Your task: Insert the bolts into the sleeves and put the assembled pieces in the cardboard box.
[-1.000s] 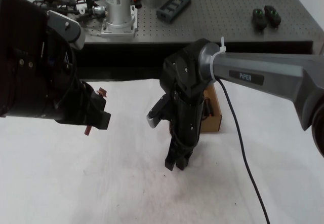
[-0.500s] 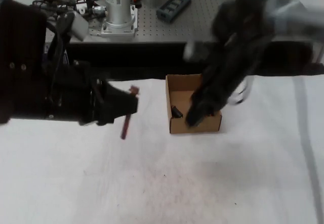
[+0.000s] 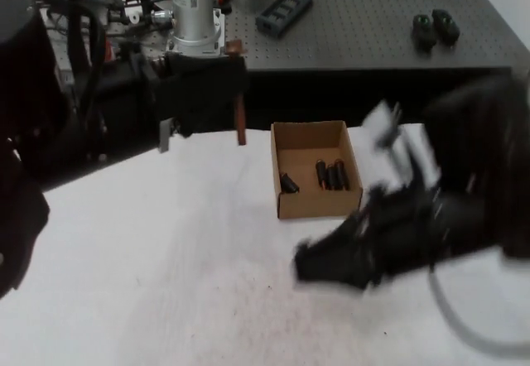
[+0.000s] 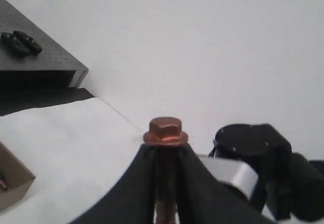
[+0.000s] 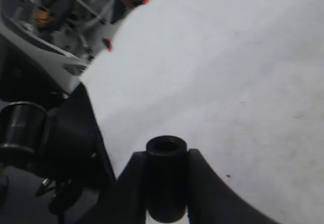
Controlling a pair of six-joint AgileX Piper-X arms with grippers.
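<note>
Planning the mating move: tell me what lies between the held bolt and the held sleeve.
Only open space lies between the bolt and the right gripper holding the sleeve, as the high view shows.

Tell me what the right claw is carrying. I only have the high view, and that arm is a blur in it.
Observer: In the right wrist view, the right claw is shut on a black cylindrical sleeve. Its open end faces the camera, with no bolt in it.
Operator: And how is the left claw gripping its bolt? From up here I just see a reddish stick.
Observer: In the left wrist view, the left claw pinches the copper-coloured hex-head bolt by its shank, right under the flange. The six-sided head stands clear above the claw.
</note>
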